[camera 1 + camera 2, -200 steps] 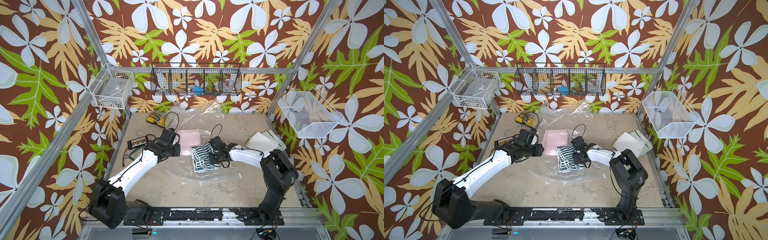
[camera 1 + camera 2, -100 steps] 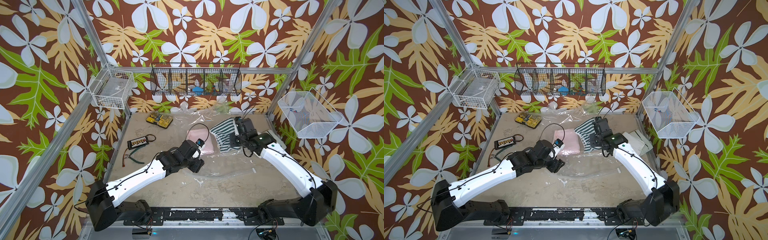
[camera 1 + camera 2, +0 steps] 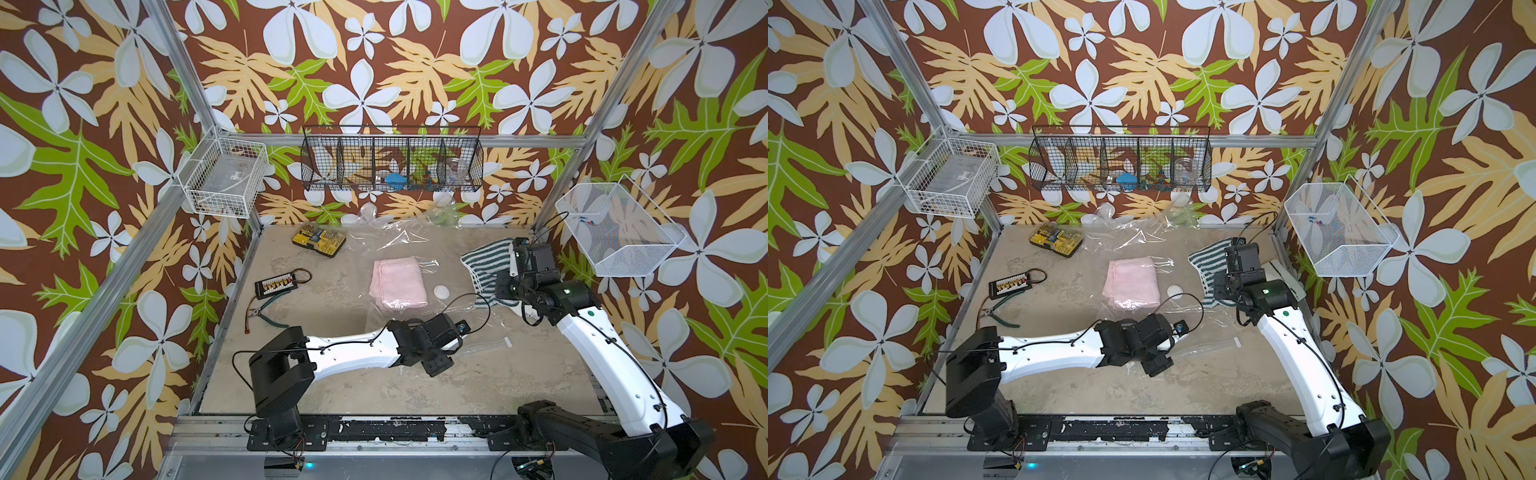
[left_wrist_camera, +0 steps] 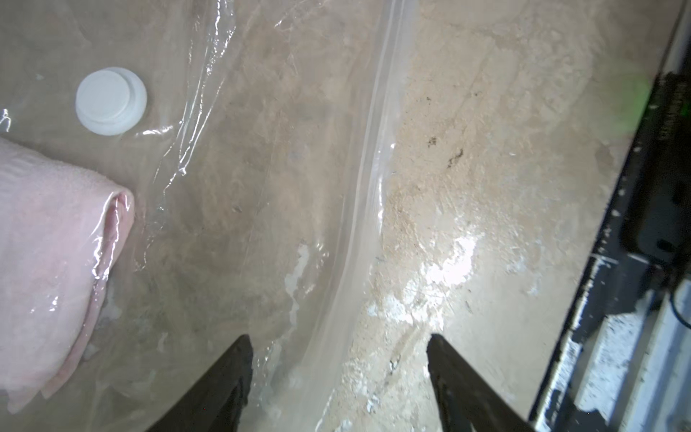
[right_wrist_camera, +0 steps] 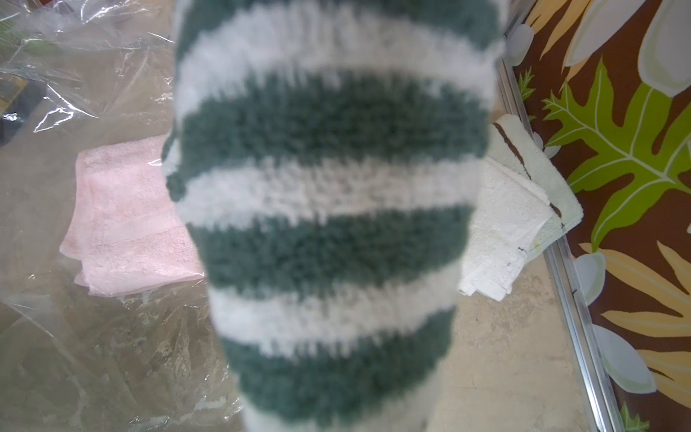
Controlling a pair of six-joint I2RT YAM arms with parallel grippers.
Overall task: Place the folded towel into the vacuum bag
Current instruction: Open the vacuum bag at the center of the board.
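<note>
Right tool point(image 3: 512, 261) clenched on striped towel point(image 3: 486, 257), long axis straight out from tool | left tool point(image 4: 339, 338) released over vacuum bag point(image 4: 224, 168), zip strip point(image 4: 368, 157) running straight ahead between its fingers point(image 4: 232, 374)

Four towels are in view: one pink towel point(image 3: 399, 282), one green-and-white striped towel point(image 3: 486, 259), one white towel point(image 5: 501, 232) and one pale green towel point(image 5: 553, 194). There is one vacuum bag point(image 3: 399, 245), with one valve cap point(image 3: 441, 290) and one slider point(image 3: 508, 341). There are three wire baskets: two white wire baskets point(image 3: 222, 183) point(image 3: 619, 232) and one black wire basket point(image 3: 392, 160). There is one yellow bit case point(image 3: 318, 240), one black connector board point(image 3: 276, 284) and one pair of pliers point(image 3: 270, 318). There are two robot arms point(image 3: 353, 353) point(image 3: 602, 357).
</note>
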